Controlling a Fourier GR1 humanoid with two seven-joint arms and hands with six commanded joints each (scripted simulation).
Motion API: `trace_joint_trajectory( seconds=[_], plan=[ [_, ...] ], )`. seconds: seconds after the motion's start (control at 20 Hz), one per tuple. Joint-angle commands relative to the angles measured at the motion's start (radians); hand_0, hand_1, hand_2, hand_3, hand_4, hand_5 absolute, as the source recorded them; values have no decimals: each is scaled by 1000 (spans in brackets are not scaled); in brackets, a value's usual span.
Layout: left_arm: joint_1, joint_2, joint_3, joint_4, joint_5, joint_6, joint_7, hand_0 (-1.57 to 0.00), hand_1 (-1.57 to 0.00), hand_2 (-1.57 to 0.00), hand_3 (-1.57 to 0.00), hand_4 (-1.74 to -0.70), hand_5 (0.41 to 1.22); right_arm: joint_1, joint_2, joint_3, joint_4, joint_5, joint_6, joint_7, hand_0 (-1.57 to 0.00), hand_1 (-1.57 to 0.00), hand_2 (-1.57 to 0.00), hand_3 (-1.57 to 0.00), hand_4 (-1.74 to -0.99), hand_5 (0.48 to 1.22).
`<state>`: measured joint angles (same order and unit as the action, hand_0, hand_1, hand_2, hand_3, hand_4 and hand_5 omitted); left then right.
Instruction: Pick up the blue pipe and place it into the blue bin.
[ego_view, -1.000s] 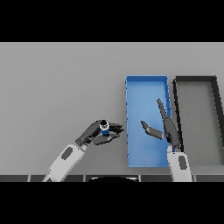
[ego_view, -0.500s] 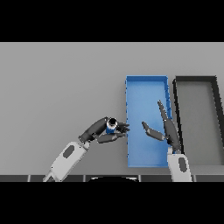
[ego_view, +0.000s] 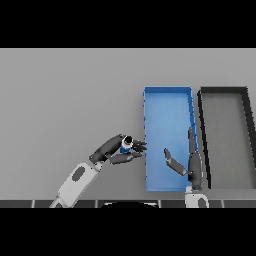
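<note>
My left hand (ego_view: 114, 150) is shut on the blue pipe (ego_view: 125, 145), its fingers and thumb curled round it, just left of the blue bin (ego_view: 167, 112). The pipe's ring-shaped end faces up and toward the bin. The fingertips (ego_view: 140, 146) reach almost to the bin's left wall. My right hand (ego_view: 192, 162) is open over the blue bin's near right part, fingers straight and pointing away, thumb spread to the left.
A dark grey bin (ego_view: 225, 135) stands right of the blue bin, side by side with it. Grey table (ego_view: 65, 95) stretches to the left and beyond both bins.
My left hand has carried the pipe to the right, toward the blue bin. My right hand has drawn back a little toward me.
</note>
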<state>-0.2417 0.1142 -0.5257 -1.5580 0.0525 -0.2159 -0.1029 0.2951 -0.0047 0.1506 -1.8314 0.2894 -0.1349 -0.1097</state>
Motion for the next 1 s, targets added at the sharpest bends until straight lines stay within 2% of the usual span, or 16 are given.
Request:
trace_joint_trajectory(
  seconds=[0.0, 0.1, 0.15, 0.25, 0.3, 0.4, 0.5, 0.6, 0.7, 0.8, 0.95],
  plan=[
    [-9, -1, 4, 2, -3, -5, 5, -1571, -1571, -1571, -1571, -1475, 1221, -7, 0, -5, -19, -45, 24, -43, 1, -22, -30, 1, -1166, 571],
    [-4, 0, 16, 3, -5, -9, 8, -1571, -1571, -1571, -1571, -1475, 1221, -13, -32, -9, -87, -118, 87, -92, 1, -14, -25, 1, -1175, 592],
    [-3, -2, 16, 3, -6, -18, 14, -1571, -1571, -1571, -1571, -1475, 1221, -20, -47, -4, -129, -139, 110, -80, 1, -11, -20, 1, -1169, 597],
    [2, -9, 18, 3, -19, -19, 12, -1571, -1571, -1571, -1571, -1474, 1221, -31, -112, 9, -210, -165, 178, -19, 1, -6, -12, 1, -1165, 589],
    [-1, -16, 20, 0, -18, -21, 24, -1571, -1571, -1571, -1571, -1474, 1221, -45, -136, 19, -252, -191, 210, 30, 1, -5, -10, 1, -1171, 579],
    [1, -18, 23, -3, -29, -27, 14, -1571, -1571, -1571, -1571, -1473, 1221, -84, -178, 52, -279, -194, 263, 184, 1, -3, -6, 1, -1185, 554],
    [-1, -23, 23, -6, -38, -33, 22, -1571, -1571, -1571, -1571, -1473, 1221, -144, -205, 87, -291, -185, 300, 269, 1, -1, -3, 1, -1205, 539],
    [-3, -27, 24, -7, -51, -37, 24, -1571, -1571, -1571, -1571, -1474, 1221, -199, -220, 115, -293, -186, 331, 289, 1, -1, -2, 1, -1230, 531],
    [-1, -28, 27, -1, -59, -47, 20, -1571, -1571, -1571, -1571, -1474, 1221, -258, -221, 141, -286, -190, 357, 341, 1, 0, -1, 1, -1256, 523],
    [2, -28, 35, -9, -61, -49, 32, -1571, -1571, -1571, -1571, -1475, 1221, -304, -224, 150, -282, -217, 386, 377, 1, 0, 0, 1, -1242, 524],
    [-4, -41, 40, -23, -60, -58, 55, -1571, -1571, -1571, -1571, -1475, 1221, -365, -191, 194, -272, -252, 420, 424, 1, 1, 0, 1, -1227, 528]
  ],
)
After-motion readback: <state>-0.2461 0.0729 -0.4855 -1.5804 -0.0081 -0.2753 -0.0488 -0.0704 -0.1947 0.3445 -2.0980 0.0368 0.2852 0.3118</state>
